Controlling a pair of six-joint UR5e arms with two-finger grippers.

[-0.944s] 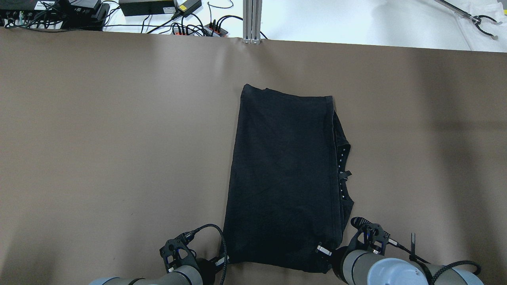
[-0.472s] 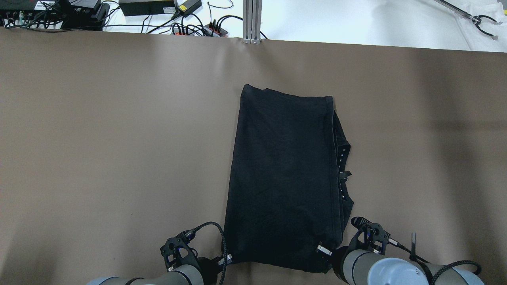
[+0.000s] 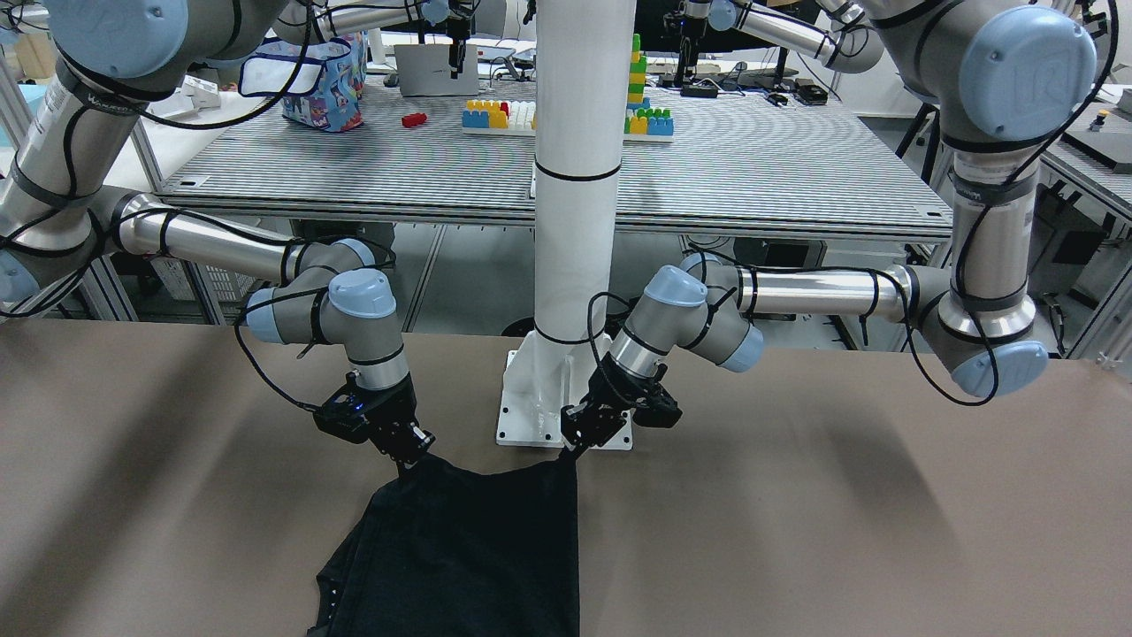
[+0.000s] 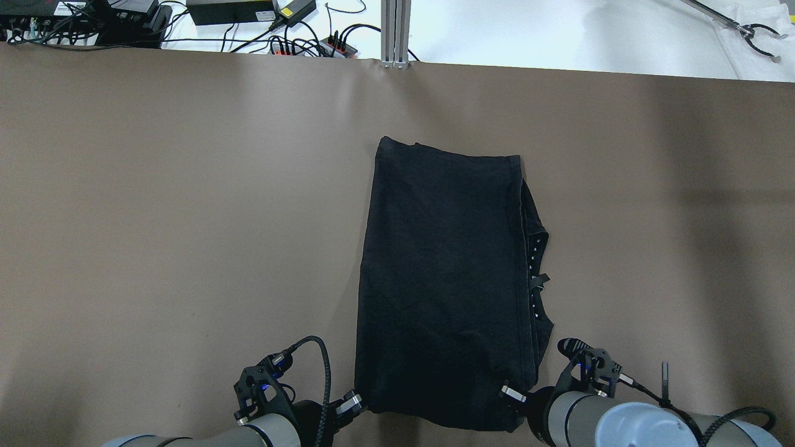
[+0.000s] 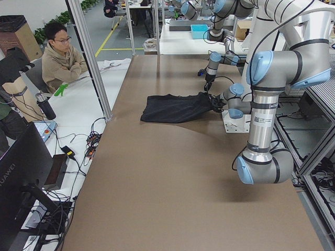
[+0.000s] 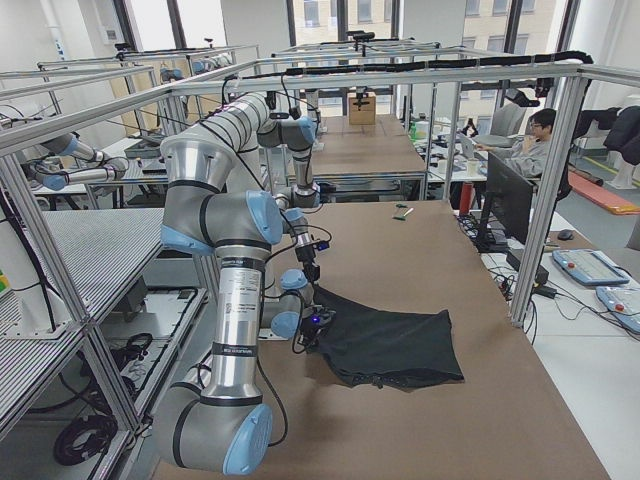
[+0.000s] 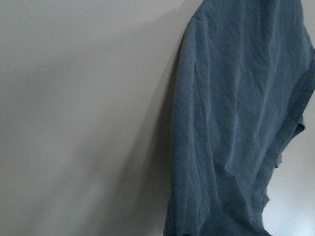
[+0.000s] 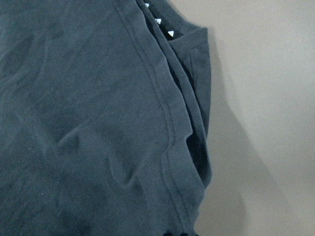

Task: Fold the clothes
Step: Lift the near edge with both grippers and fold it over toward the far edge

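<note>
The clothes [image 4: 447, 285] are one black garment lying lengthwise on the brown table, with small white marks along its right side. My left gripper [image 4: 355, 403] is shut on its near left corner, and my right gripper [image 4: 510, 393] is shut on its near right corner. In the front-facing view the garment [image 3: 469, 548] sags a little between the left gripper [image 3: 570, 447] and the right gripper [image 3: 411, 457], its near edge raised slightly off the table. Both wrist views are partly filled by the fabric [image 7: 236, 123] [image 8: 88, 123]; neither shows its own fingers.
The white post base [image 3: 566, 411] stands just behind the grippers. An aluminium post [image 4: 395, 31] and cables with power bricks [image 4: 248, 18] sit past the table's far edge. A person [image 5: 63, 55] sits beside the table. Bare brown table [image 4: 155, 217] spreads to both sides.
The garment's far edge has slid a little toward the robot. The left wrist has risen, and both grippers stay on the near corners.
</note>
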